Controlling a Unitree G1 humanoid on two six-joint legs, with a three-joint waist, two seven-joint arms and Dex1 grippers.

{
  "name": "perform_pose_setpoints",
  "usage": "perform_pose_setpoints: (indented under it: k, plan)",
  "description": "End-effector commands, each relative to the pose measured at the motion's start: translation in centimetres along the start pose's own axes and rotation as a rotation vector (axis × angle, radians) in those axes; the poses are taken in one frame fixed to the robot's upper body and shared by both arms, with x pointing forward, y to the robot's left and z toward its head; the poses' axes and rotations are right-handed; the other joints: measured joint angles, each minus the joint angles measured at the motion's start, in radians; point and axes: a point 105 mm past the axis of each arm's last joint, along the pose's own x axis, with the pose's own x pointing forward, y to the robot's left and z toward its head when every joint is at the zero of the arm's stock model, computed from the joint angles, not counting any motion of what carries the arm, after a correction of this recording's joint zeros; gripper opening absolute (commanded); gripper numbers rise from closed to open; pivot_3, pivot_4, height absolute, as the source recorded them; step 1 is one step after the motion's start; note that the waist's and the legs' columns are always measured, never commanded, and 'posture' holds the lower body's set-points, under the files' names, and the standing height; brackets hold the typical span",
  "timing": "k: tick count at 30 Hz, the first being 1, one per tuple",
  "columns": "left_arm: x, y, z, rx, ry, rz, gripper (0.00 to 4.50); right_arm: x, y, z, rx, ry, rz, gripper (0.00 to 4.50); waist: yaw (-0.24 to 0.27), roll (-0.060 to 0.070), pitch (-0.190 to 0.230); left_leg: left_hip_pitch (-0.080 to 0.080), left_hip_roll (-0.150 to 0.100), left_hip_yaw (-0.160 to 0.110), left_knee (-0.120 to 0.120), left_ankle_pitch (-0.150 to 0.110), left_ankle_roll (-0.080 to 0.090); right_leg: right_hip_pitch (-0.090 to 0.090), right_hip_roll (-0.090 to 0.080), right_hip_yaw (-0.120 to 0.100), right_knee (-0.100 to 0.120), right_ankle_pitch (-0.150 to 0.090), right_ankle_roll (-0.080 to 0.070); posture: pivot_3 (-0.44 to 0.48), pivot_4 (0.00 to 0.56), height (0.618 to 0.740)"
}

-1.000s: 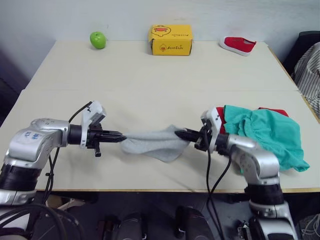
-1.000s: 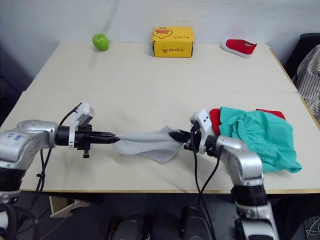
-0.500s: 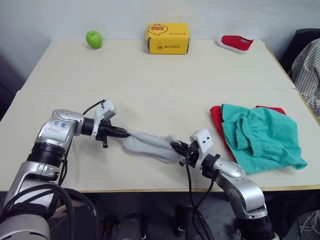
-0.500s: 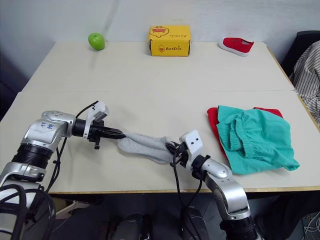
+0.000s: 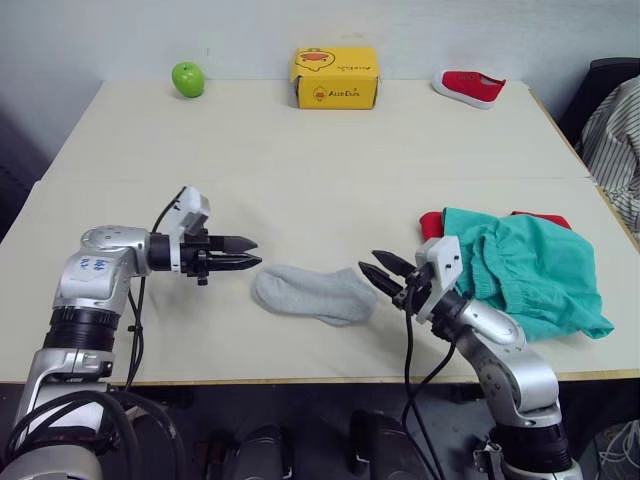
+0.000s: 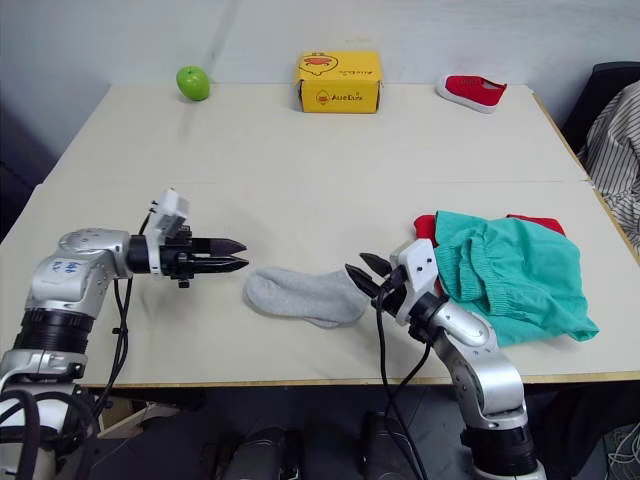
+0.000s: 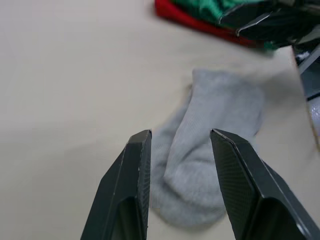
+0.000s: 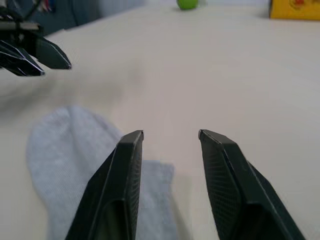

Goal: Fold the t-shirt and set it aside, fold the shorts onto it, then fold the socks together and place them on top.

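Left hand (image 5: 250,255) and right hand (image 5: 378,272) (both open) flank socks (image 5: 312,293).

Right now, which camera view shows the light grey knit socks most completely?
The left eye view shows the light grey knit socks best: their whole outline lies flat on the table between the two open grippers. The right eye view shows nearly the same. The left wrist view shows them from close up between the fingers, and the right wrist view shows part, cut off by the fingers.

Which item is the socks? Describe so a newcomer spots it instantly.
Start at the beige table and go to its near edge, between the two grippers. The socks lie flat there, held by neither gripper. They are small and light grey, unlike the teal shorts heaped to their right.
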Motion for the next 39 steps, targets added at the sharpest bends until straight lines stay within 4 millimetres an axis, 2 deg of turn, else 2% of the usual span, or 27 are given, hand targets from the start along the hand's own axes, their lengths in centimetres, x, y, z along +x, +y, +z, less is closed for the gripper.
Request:
perform_pose_setpoints:
  k: [1, 2, 3, 5, 7, 10, 15, 18, 21, 23, 26, 29, 31, 32, 33, 35, 37, 39]
  plan:
    - [2.2, -2.3, 1.5, 0.107, -0.084, -0.058, 1.3, 1.9, 2.9, 0.6, -0.017, -0.034, 0.156, 0.51, 0.0, 0.0, 0.0, 0.0, 0.0, 0.0, 0.0, 0.0, 0.0, 0.0, 0.0, 0.0, 0.0, 0.0, 0.0, 0.0, 0.15, 0.74]
    - [3.1, -2.8, 1.1, 0.121, -0.085, -0.065, 0.99, 2.5, 3.5, -0.1, -0.04, -0.01, 0.182, 0.14, 0.001, 0.0, 0.0, 0.001, 0.0, 0.0, 0.0, 0.0, 0.001, 0.0, -0.001, 0.001, 0.0, 0.0, 0.0, 0.0, 0.15, 0.74]
    - [4.0, -3.3, 0.5, 0.124, -0.07, -0.07, 0.69, 2.9, 3.9, -0.7, -0.069, 0.011, 0.203, 0.0, 0.001, -0.001, -0.001, 0.0, 0.0, 0.0, 0.0, 0.0, 0.001, 0.001, -0.001, 0.001, 0.0, 0.0, 0.0, 0.0, 0.15, 0.74]
    - [5.5, -4.0, -1.5, 0.152, -0.006, -0.069, 0.03, 3.5, 4.5, -2.0, -0.091, 0.044, 0.221, 0.0, 0.002, -0.001, -0.001, 0.0, -0.001, 0.0, 0.001, -0.001, 0.001, 0.001, -0.001, 0.0, 0.0, 0.0, 0.001, 0.0, 0.15, 0.74]
    - [6.3, -4.4, -3.3, 0.156, 0.044, -0.058, 0.03, 3.9, 4.3, -3.0, -0.102, 0.065, 0.204, 0.0, 0.001, -0.001, -0.001, 0.0, -0.002, 0.001, 0.001, -0.001, 0.002, 0.001, -0.001, 0.001, 0.0, 0.0, 0.001, 0.0, 0.15, 0.74]
    - [7.0, -3.2, -5.3, 0.13, 0.058, 0.087, 0.03, 3.8, 3.5, -5.0, -0.136, 0.106, 0.169, 0.0, 0.001, -0.001, -0.001, 0.0, -0.001, 0.001, 0.001, -0.001, 0.002, 0.001, -0.001, 0.001, 0.0, 0.0, 0.001, 0.0, 0.15, 0.74]
    - [6.6, -2.0, -6.8, 0.105, 0.061, 0.261, 0.03, 2.2, 1.0, -6.9, -0.114, 0.132, 0.049, 0.0, 0.001, -0.002, -0.001, 0.001, 0.001, 0.001, 0.001, -0.001, 0.002, 0.001, -0.002, 0.001, 0.0, 0.001, 0.001, 0.0, 0.15, 0.74]
    - [5.6, -2.3, -6.6, 0.058, -0.009, 0.307, 0.03, 0.0, -0.4, -6.7, -0.093, 0.14, 0.003, 0.0, 0.001, -0.002, -0.002, 0.003, 0.002, 0.001, 0.001, -0.001, 0.002, 0.003, -0.003, 0.001, 0.0, 0.001, 0.001, 0.0, 0.15, 0.74]
    - [4.8, -2.6, -5.5, 0.02, -0.097, 0.32, 0.03, -1.1, -0.8, -6.3, -0.092, 0.139, 0.002, 0.0, 0.002, -0.002, -0.002, 0.004, 0.002, 0.001, 0.001, -0.001, 0.003, 0.003, -0.004, 0.002, -0.001, 0.001, 0.001, 0.0, 0.15, 0.74]
    - [3.5, -2.6, -4.2, 0.003, -0.177, 0.336, 0.03, -1.5, -0.9, -5.4, -0.093, 0.117, 0.013, 0.0, 0.002, -0.002, -0.002, 0.004, 0.002, 0.001, 0.002, -0.001, 0.003, 0.003, -0.004, 0.002, -0.001, 0.001, 0.001, 0.0, 0.15, 0.74]
    - [1.1, -2.3, -2.5, -0.054, -0.311, 0.388, 0.03, -0.6, -0.1, -3.1, -0.097, 0.036, 0.073, 0.0, -0.002, -0.002, -0.002, 0.004, 0.003, 0.001, 0.002, -0.001, 0.003, 0.002, -0.004, 0.002, -0.001, 0.001, 0.001, 0.0, 0.15, 0.74]
    - [-0.9, -1.6, -2.0, -0.173, -0.342, 0.44, 0.03, 1.0, 1.6, -1.2, -0.06, -0.04, 0.188, 0.0, -0.003, -0.002, -0.002, 0.004, 0.004, 0.001, 0.001, -0.001, 0.002, 0.002, -0.003, 0.002, -0.001, 0.001, 0.001, 0.0, 0.15, 0.74]
    - [-1.0, -2.0, -2.0, -0.426, -0.279, 0.365, 0.42, 2.5, 2.8, -1.2, -0.065, -0.033, 0.271, 0.0, -0.001, -0.002, -0.002, 0.004, 0.004, 0.001, 0.001, -0.001, 0.002, 0.002, -0.002, 0.002, 0.0, 0.001, 0.001, 0.0, 0.15, 0.74]
    - [-0.9, -2.5, -2.3, -0.519, -0.193, 0.327, 0.65, 3.1, 3.2, -1.5, -0.076, -0.018, 0.309, 0.0, -0.001, -0.002, -0.002, 0.004, 0.004, 0.0, 0.002, -0.001, 0.002, 0.002, -0.002, 0.002, 0.0, 0.001, 0.001, 0.0, 0.15, 0.74]
    - [-1.1, -2.0, -3.2, -0.576, -0.091, 0.37, 0.96, 3.6, 3.6, -1.9, -0.097, -0.003, 0.345, 0.0, 0.001, -0.002, -0.002, 0.004, 0.004, 0.0, 0.002, -0.001, 0.002, 0.002, -0.002, 0.002, 0.001, 0.001, 0.001, 0.0, 0.15, 0.74]
    - [-1.8, -0.3, -4.1, -0.629, -0.019, 0.499, 1.58, 4.4, 3.9, -2.8, -0.133, 0.027, 0.379, 0.0, 0.007, -0.003, -0.002, 0.003, 0.002, -0.001, 0.002, -0.001, 0.002, 0.003, -0.003, 0.001, 0.001, 0.001, 0.001, 0.0, 0.15, 0.74]
    - [-1.1, -1.3, -4.4, -0.712, 0.048, 0.411, 2.22, 5.2, 3.8, -3.9, -0.155, 0.064, 0.396, 0.0, 0.008, -0.003, -0.002, 0.003, 0.0, -0.001, 0.002, -0.002, 0.003, 0.004, -0.004, 0.001, 0.001, 0.001, 0.002, 0.0, 0.15, 0.74]
    - [-0.2, -1.1, -4.7, -0.742, 0.072, 0.401, 2.93, 5.6, 3.8, -5.0, -0.169, 0.101, 0.419, 0.0, 0.003, -0.003, -0.002, 0.002, 0.0, 0.0, 0.001, -0.002, 0.004, 0.004, -0.004, 0.002, 0.0, 0.002, 0.003, 0.0, 0.15, 0.74]
